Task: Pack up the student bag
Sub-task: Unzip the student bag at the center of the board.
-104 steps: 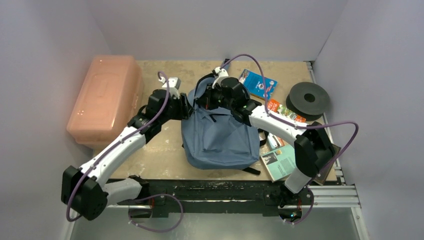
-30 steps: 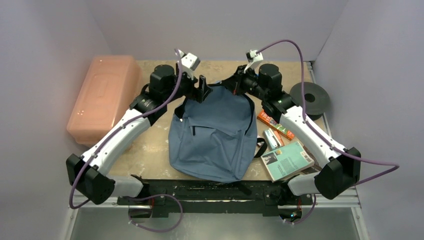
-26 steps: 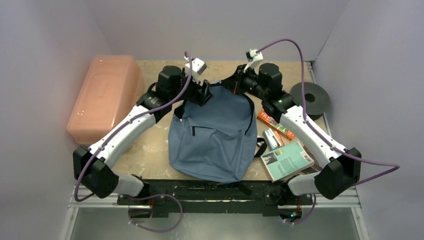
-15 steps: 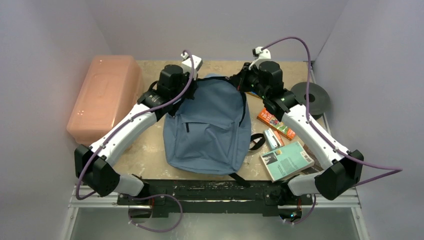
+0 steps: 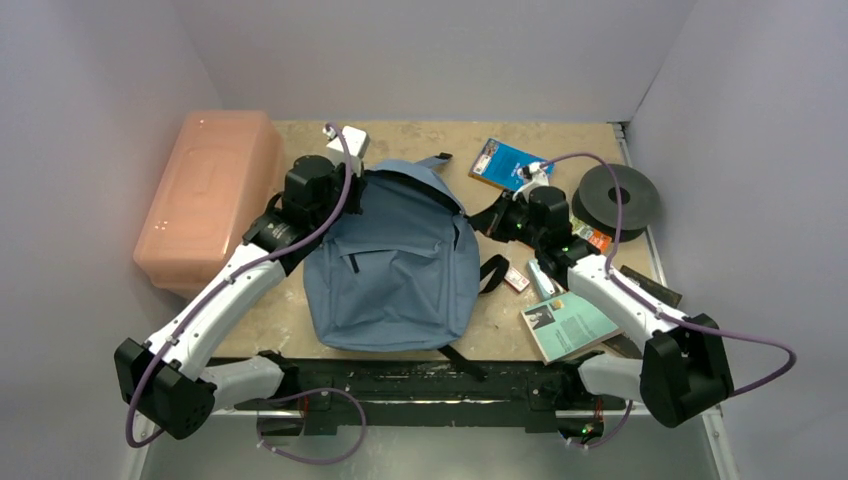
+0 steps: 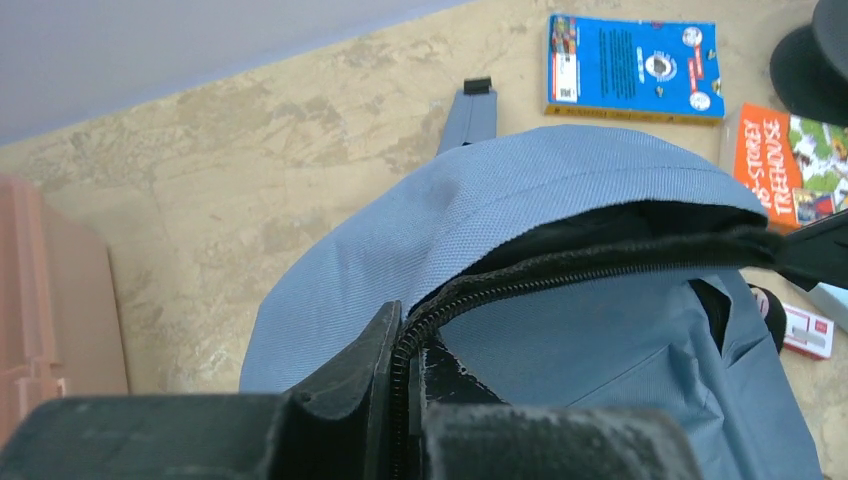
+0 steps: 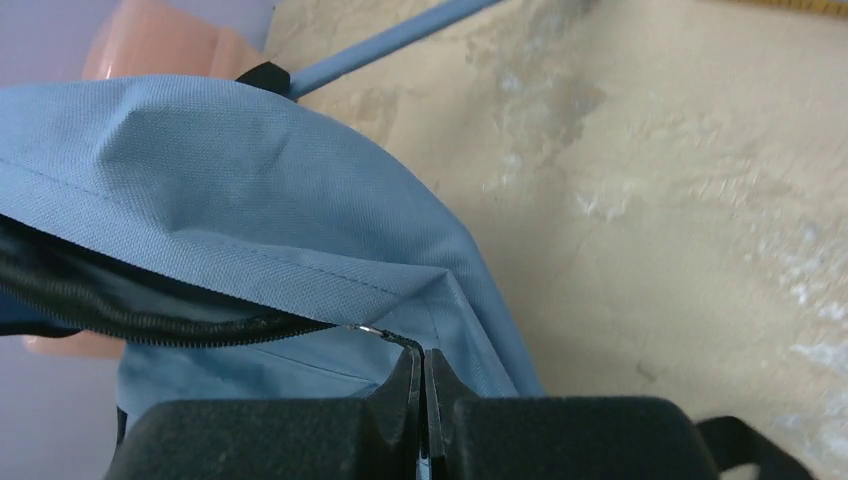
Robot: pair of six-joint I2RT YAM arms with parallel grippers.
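Note:
The student bag [image 5: 395, 265], blue-grey with black zipper trim, lies front up in the middle of the table, and its top zipper stands partly open. My left gripper [image 5: 350, 187] is shut on the zipper edge at the bag's upper left; the left wrist view shows the zipper teeth pinched at my left gripper [image 6: 408, 345], with the bag [image 6: 560, 170] arching beyond it. My right gripper [image 5: 490, 222] is at the bag's right side. In the right wrist view the right gripper [image 7: 422, 365] is shut on the zipper pull, with the bag [image 7: 230, 190] above it.
A salmon-pink box [image 5: 210, 195] stands at the left. A blue book [image 5: 512, 165] and a black spool [image 5: 620, 198] lie at the back right. An orange book [image 5: 597, 237], a small box [image 5: 517, 279] and a teal book [image 5: 570, 325] lie right of the bag.
My left gripper has shut on the zipper edge. Both arms have drawn the bag left and nearer. The right gripper has moved down the bag's right side, uncovering the blue book.

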